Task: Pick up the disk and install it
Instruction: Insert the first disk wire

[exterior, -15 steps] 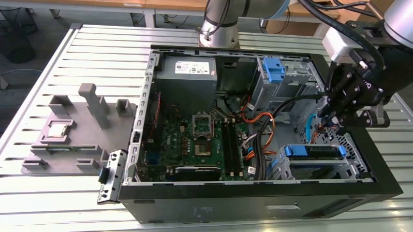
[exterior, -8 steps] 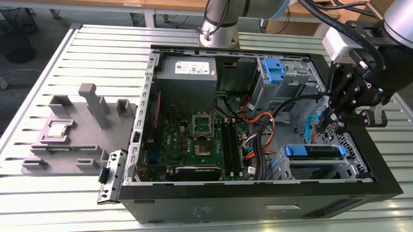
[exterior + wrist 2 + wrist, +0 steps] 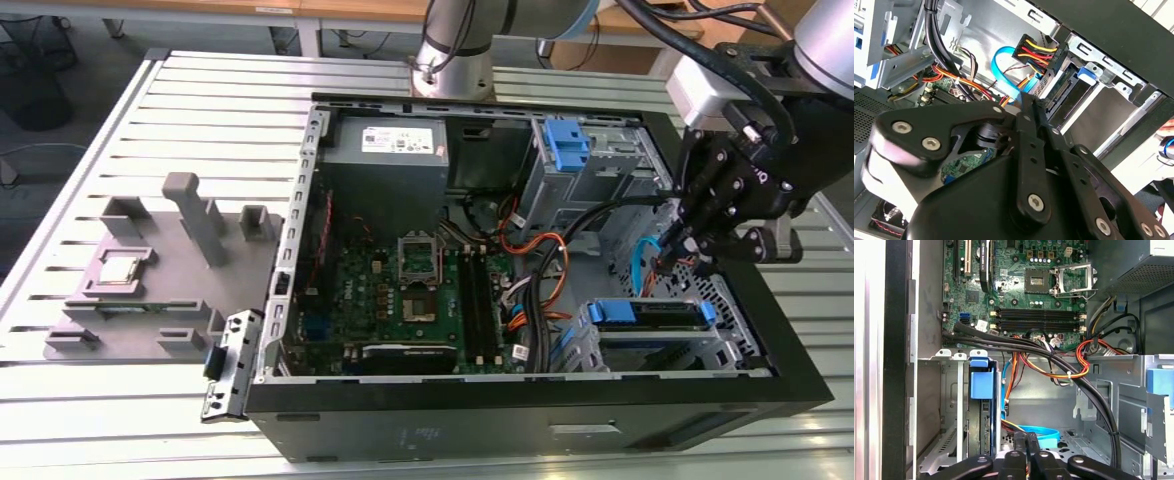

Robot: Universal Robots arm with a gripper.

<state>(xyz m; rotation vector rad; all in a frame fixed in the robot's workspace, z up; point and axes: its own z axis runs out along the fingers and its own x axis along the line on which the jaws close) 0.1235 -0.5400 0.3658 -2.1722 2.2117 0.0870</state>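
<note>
In the exterior view, a grey plastic fixture (image 3: 147,270) with blocky posts stands at 9 o'clock on the ribbed metal bench (image 3: 214,90). The open black case (image 3: 534,420) takes the middle, with a green board (image 3: 400,290) inside. The disk (image 3: 647,313), flat grey metal in a bright blue plastic frame, sits in the steel bay at 4 o'clock of the case. The black gripper (image 3: 701,262) hangs at 3 o'clock, near the disk but apart from it. Its fingers (image 3: 1019,447) are pressed together and grasp the blue cable.
</note>
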